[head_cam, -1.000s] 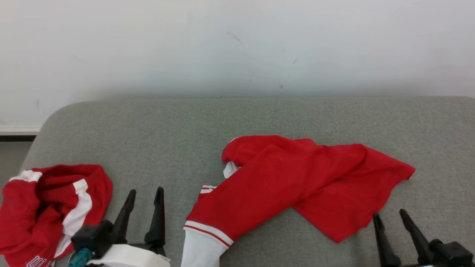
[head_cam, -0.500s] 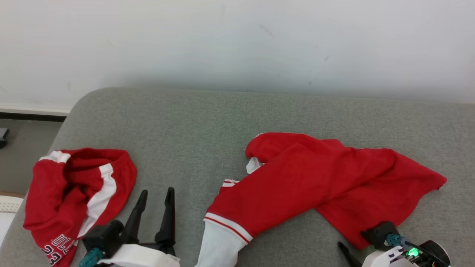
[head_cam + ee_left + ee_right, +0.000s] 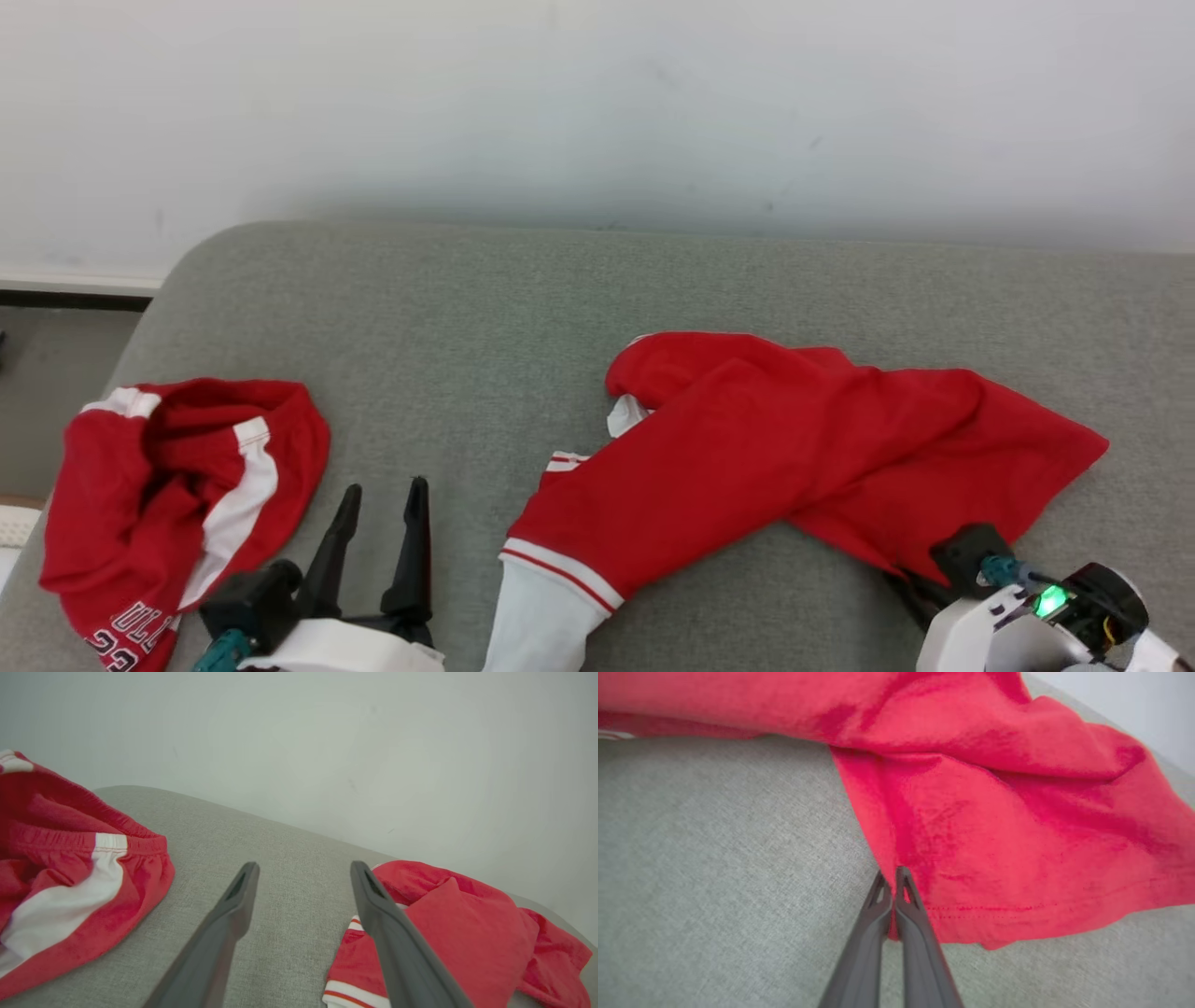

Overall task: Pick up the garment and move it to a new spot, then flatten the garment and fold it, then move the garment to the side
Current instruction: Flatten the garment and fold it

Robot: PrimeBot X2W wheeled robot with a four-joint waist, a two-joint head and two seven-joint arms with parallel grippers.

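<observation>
My right pincer (image 3: 891, 879) pinches the hem of the garment (image 3: 747, 448), lower right of the frame. My left pincer (image 3: 384, 487) hangs spread at lower left, near the shorts (image 3: 177, 467).

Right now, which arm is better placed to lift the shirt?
Right. The right hand is shut on the shirt at its hem; the left hand is open over the couch, apart from it.

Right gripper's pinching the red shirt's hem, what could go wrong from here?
The right gripper holds only a sliver of the hem of the garment, so the cloth may slip out on lifting. The left gripper is open and holds nothing; a one-corner lift could bunch the twisted cloth further.
</observation>
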